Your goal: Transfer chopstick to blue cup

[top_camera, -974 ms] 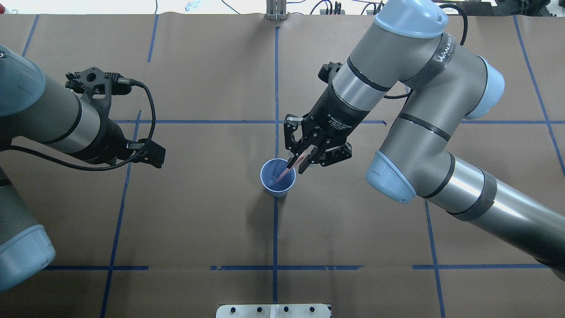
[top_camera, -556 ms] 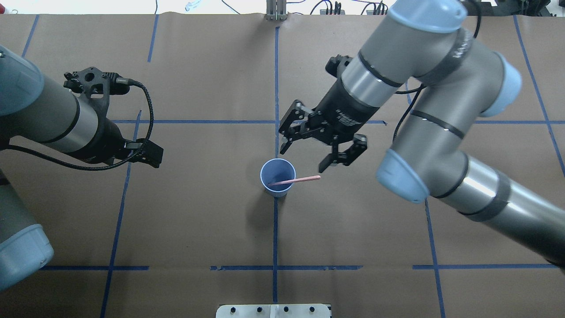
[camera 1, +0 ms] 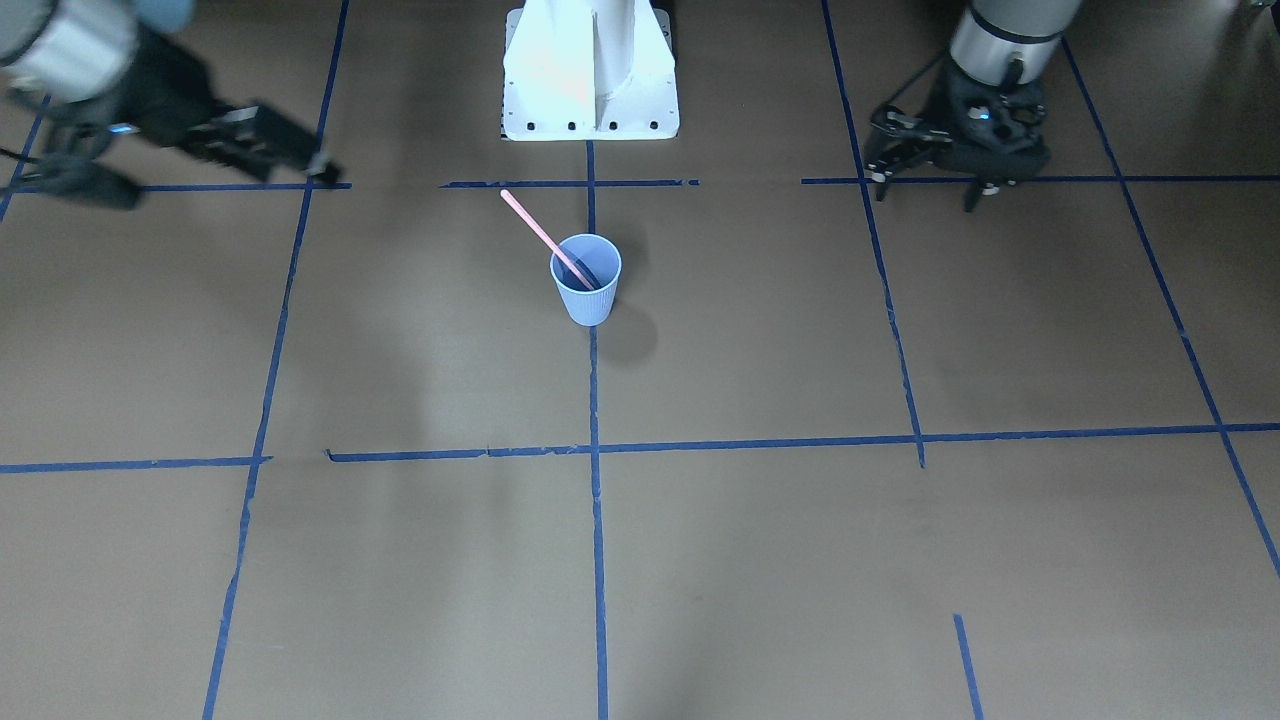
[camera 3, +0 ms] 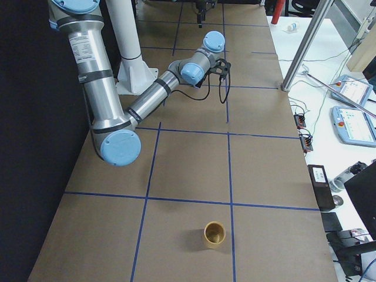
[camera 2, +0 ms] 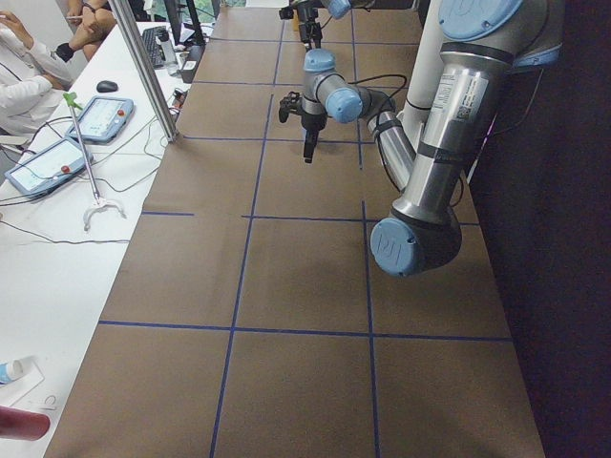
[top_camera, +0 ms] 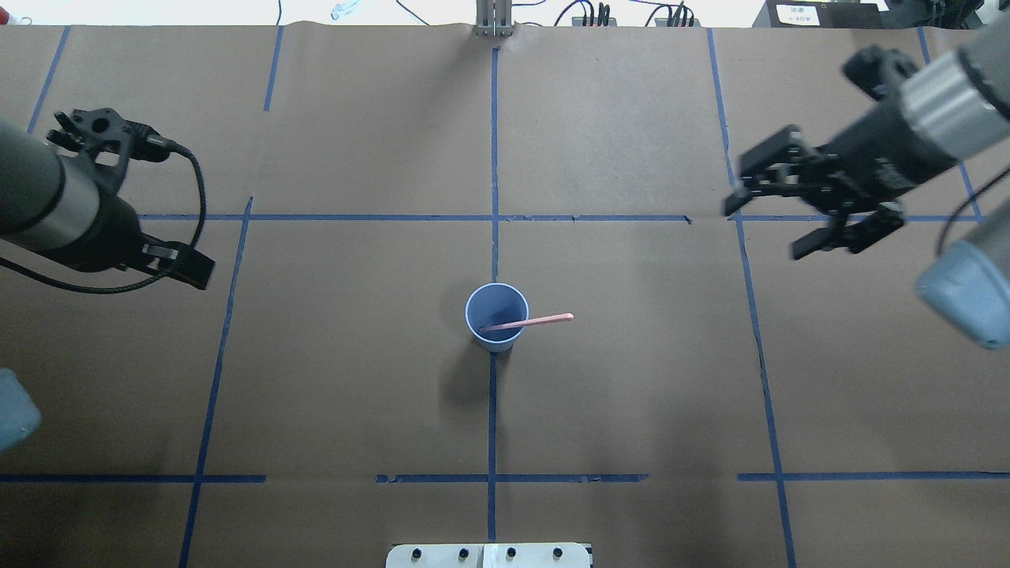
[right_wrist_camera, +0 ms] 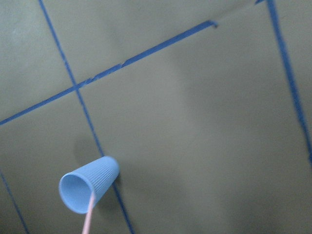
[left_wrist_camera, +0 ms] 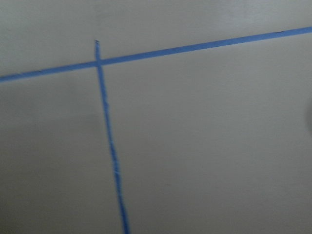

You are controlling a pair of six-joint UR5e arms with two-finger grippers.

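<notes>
- Jaws of the right gripper [top_camera: 761, 231] stand spread wide, and we see nothing between them but bare table [top_camera: 631, 394].
- Jaws of the left gripper [top_camera: 197, 272] appear side-on in the overhead view and as a dark tangle in the front-facing view. They are parted wide. Its wrist camera gives us only brown paper and tape.
- Beyond the open end of the right jaws, well apart from them, we find the blue cup [top_camera: 496, 315]. It stands upright with its rim up, between the two grippers, and touches neither.
- Inside it sits the chopstick [top_camera: 529, 322]. Its lower end is down in the cup and its shaft leans on the rim on the side facing the right jaws. Its upper part reaches out past the rim toward them, clear of both grippers.
- From the right wrist camera we see the cup low and to the left, with the stick running off the bottom edge.
- Under the cup runs the blue tape line [top_camera: 493, 158] along the table's middle.
- Farther out, at the table's edge on the robot's side, we see a white base plate [camera 1: 590, 80].
</notes>
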